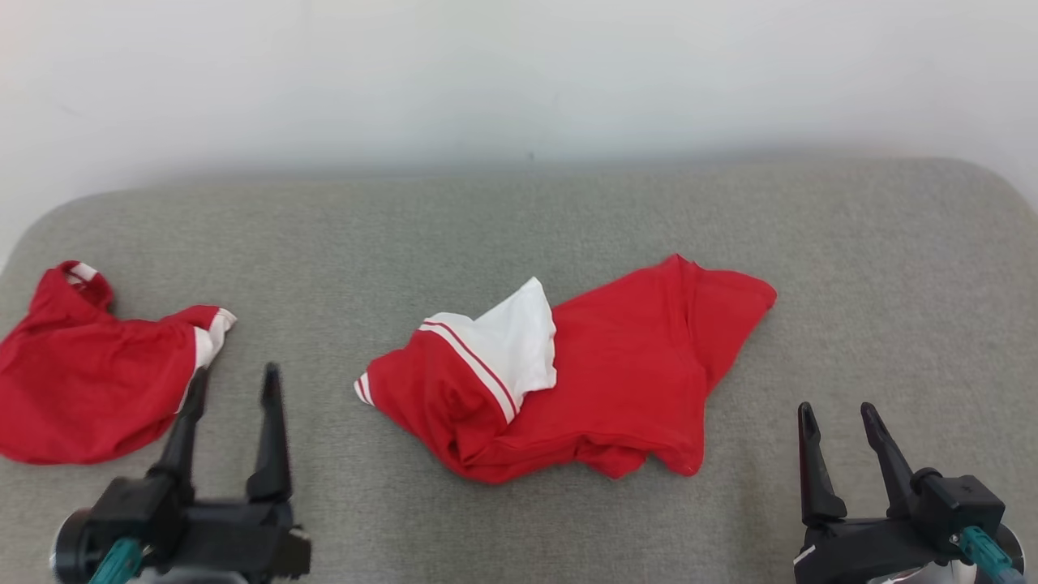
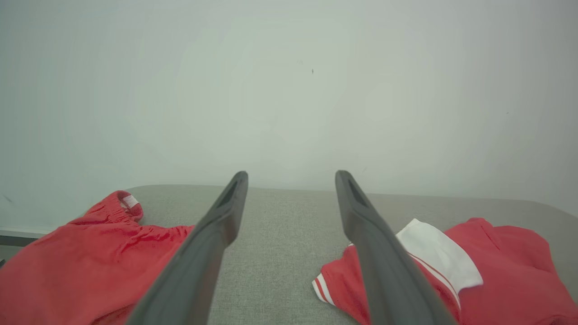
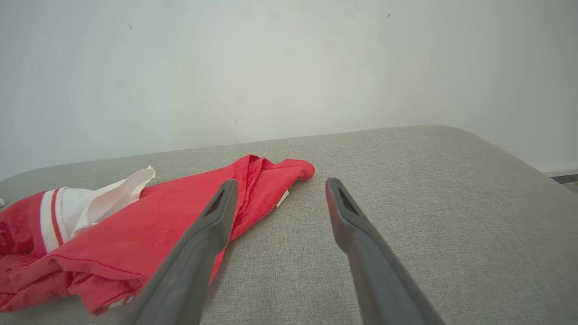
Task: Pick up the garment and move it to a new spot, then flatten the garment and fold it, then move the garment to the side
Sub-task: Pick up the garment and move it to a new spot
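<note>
A crumpled red garment point(image 1: 616, 365) with a white, red-striped panel lies in the middle of the grey padded surface point(image 1: 519, 227); it also appears in the left wrist view point(image 2: 510, 266) and the right wrist view point(image 3: 158, 216). A second bunched red garment point(image 1: 81, 381) point(image 2: 90, 266) rests at the left edge. My left gripper point(image 1: 235, 377) point(image 2: 291, 177) stands open and holds nothing, its fingertips just right of that left garment. My right gripper point(image 1: 837, 412) point(image 3: 282, 183) is open too, to the right of the middle garment and clear of it.
A plain white wall point(image 1: 519, 73) rises behind the surface. The surface has rounded far corners, with bare grey fabric point(image 1: 892, 284) on the right and between the two garments.
</note>
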Controlling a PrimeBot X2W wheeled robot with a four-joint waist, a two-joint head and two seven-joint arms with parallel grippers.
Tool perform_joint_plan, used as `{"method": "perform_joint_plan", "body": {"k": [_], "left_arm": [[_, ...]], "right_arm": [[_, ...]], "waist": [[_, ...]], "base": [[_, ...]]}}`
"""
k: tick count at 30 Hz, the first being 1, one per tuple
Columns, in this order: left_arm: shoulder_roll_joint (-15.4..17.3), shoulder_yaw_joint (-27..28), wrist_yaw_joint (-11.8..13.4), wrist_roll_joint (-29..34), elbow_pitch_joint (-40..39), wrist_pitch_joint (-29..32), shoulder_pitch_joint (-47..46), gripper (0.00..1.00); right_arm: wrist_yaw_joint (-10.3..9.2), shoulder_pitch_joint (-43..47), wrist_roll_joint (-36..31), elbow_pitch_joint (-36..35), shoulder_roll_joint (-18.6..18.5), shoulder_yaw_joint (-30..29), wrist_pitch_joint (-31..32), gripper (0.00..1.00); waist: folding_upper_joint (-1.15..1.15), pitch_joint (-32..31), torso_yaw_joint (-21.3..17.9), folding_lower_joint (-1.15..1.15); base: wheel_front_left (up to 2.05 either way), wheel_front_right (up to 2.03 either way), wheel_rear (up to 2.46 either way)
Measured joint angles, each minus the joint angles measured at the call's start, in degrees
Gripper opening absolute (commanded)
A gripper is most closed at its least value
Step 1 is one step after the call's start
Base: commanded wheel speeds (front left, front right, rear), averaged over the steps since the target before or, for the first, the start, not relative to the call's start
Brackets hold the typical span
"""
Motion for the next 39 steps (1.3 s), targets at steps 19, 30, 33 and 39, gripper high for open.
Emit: {"method": "perform_joint_plan", "body": {"k": [19, 30, 33, 39], "left_arm": [[-1.31, 4.47, -3.14, 5.17, -3.54, 0.0, 11.16, 1.0], [-2.68, 3.44, -4.87, 6.88, -1.47, 0.0, 10.99, 1.0], [-2.8, 3.67, -5.27, 7.19, -1.02, 0.0, 10.99, 1.0], [-3.07, 4.15, -5.79, 8.2, -0.51, 0.0, 10.99, 1.0]], "right_arm": [[0.0, 3.43, 0.78, -1.36, 0.01, 1.43, 0.91, 1.0], [0.01, 4.35, 0.62, -1.56, 0.0, 1.33, 1.51, 1.0], [0.0, 4.41, 0.59, -1.55, 0.01, 1.38, 1.58, 1.0], [0.0, 4.61, 0.6, -1.55, 0.0, 1.64, 2.01, 1.0]], "waist": [[0.0, -3.5, 2.77, 0.0], [0.0, -3.04, 4.22, 0.01], [0.0, -2.98, 4.48, 0.01], [0.01, -2.66, 4.78, 0.01]], "base": [[0.0, 0.0, 0.0], [0.0, 0.0, 0.0], [0.0, 0.0, 0.0], [0.0, 0.0, 0.0]]}}
